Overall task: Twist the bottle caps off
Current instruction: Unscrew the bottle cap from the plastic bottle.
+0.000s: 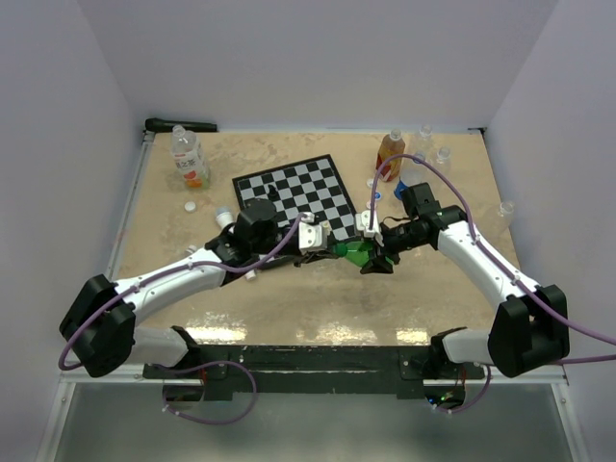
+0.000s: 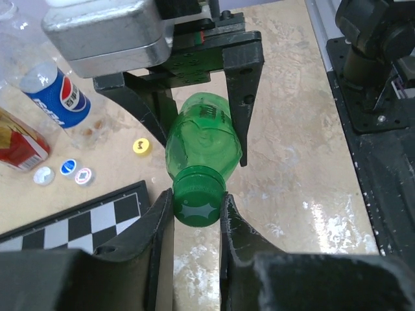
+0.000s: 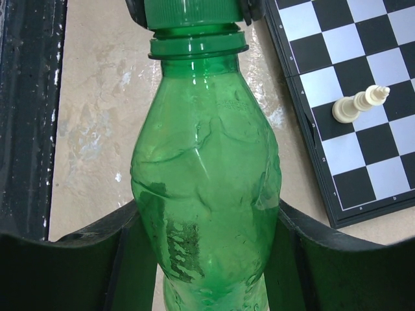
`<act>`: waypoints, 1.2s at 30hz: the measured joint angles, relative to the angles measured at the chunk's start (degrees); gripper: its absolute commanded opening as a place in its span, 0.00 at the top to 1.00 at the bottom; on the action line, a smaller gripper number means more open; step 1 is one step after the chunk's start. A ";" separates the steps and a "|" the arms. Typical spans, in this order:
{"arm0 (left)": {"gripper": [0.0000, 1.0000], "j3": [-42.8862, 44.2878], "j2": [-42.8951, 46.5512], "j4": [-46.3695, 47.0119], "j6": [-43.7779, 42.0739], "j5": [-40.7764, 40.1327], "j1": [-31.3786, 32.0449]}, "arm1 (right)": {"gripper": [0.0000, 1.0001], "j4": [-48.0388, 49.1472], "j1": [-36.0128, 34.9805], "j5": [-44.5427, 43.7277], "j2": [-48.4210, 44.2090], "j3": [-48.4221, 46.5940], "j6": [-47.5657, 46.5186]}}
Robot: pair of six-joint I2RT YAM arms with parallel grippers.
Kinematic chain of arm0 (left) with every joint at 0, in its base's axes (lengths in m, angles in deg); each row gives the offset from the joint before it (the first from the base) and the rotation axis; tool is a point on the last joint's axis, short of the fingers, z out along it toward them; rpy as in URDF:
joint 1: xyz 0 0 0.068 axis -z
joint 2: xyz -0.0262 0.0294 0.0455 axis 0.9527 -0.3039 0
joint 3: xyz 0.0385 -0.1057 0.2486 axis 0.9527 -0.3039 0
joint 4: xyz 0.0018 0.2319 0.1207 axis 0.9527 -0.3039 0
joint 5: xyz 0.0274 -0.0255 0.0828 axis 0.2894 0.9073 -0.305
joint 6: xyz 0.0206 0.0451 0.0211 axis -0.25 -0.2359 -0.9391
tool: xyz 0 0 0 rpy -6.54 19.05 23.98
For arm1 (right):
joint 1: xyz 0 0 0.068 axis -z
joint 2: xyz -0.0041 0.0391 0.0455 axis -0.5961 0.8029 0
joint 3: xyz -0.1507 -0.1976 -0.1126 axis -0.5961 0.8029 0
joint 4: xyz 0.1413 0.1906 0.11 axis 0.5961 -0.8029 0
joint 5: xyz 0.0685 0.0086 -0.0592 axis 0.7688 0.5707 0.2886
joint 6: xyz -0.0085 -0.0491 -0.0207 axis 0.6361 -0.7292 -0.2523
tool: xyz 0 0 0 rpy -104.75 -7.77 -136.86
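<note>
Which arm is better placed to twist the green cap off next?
Left. The left gripper pinches the green cap from both sides, ready to turn it. The right gripper clamps the green bottle by its body, so it probably serves best as the brace.

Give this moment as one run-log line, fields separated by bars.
left gripper: shut on round green plastic screw cap | right gripper: shut on green plastic bottle | cap: on neck

bottle [image 3: 207, 194]: translucent green
cap [image 2: 198, 202]: solid green, paler star mark on top
chessboard [image 1: 294, 192]: black and white checks, black border
table [image 1: 385, 298]: mottled beige
loose cap [image 2: 142, 146]: yellow
labelled bottle [image 2: 55, 97]: blue label with red-white-blue roundel
chess piece [image 3: 360, 103]: cream
</note>
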 measured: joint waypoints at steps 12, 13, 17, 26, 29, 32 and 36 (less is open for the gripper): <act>1.00 5.31 1.73 -11.17 43.63 -16.24 0.72 | 0.97 1.36 -0.22 0.76 0.02 -0.90 0.42; 1.00 5.99 1.88 -12.85 48.24 -17.57 0.72 | 0.97 1.49 -0.33 0.87 0.02 -1.05 0.46; 1.00 6.88 1.99 -16.33 59.87 -20.59 0.76 | 0.97 1.77 -0.66 0.83 0.09 -1.11 0.59; 0.65 6.99 2.38 -17.75 66.34 -22.91 0.83 | 0.97 2.25 -0.85 0.79 0.31 -1.11 0.61; 0.35 6.99 2.62 -17.77 66.16 -23.12 0.83 | 0.97 2.49 -0.87 1.01 0.31 -1.14 0.59; 0.19 6.99 3.78 -18.10 64.74 -24.44 0.20 | 0.97 1.16 -0.68 0.28 0.35 -1.18 0.20; 0.11 7.52 5.86 -19.30 61.40 -25.07 -1.01 | 0.97 0.50 -0.44 0.13 0.35 -1.18 0.13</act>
